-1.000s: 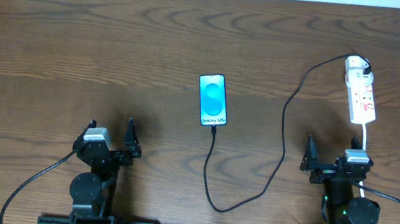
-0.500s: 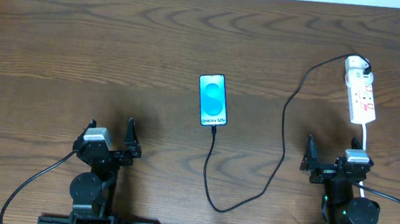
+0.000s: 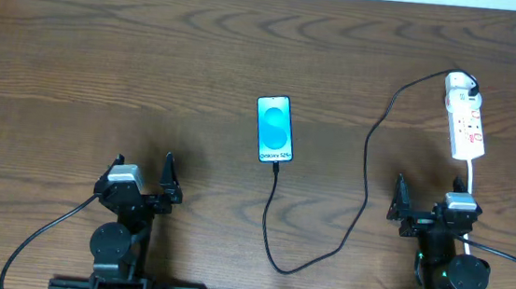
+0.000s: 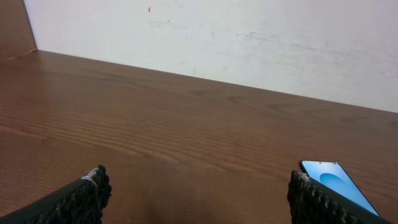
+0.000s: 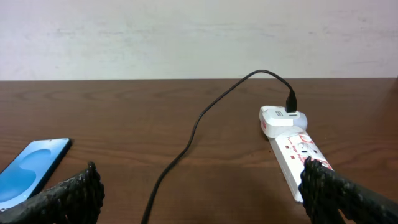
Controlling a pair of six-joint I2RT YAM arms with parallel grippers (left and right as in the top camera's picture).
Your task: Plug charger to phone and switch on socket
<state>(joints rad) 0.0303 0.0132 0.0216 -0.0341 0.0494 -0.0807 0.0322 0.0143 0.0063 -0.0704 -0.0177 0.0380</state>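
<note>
Overhead, I am seeing the phone [image 3: 273,129] lying flat in the middle of the table [image 3: 106,56], screen up and glowing, with its bottom edge turned toward my base. The charger [image 3: 367,187] is running from that edge, looping down toward me and climbing back to its white adapter [image 3: 460,84], which is sitting in the far end of the socket [image 3: 470,133] on the right.

The plug tip is appearing to meet the phone's port, but I cannot tell whether it is fully seated. I am judging that the slack loop is keeping the cable from tugging the light phone around. The socket is lying lengthwise on my right side, which is putting its switches within that arm's reach. Its red marks are showing too small for me to tell on from off.

My left jaws are standing spread wide and gripping nothing, near the front edge and well apart from the phone. My right jaws are gaping just as wide and empty, near the socket's closer end, with its white cord [image 3: 471,177] passing beside them. I am reading both as parked in a resting pose.
</note>
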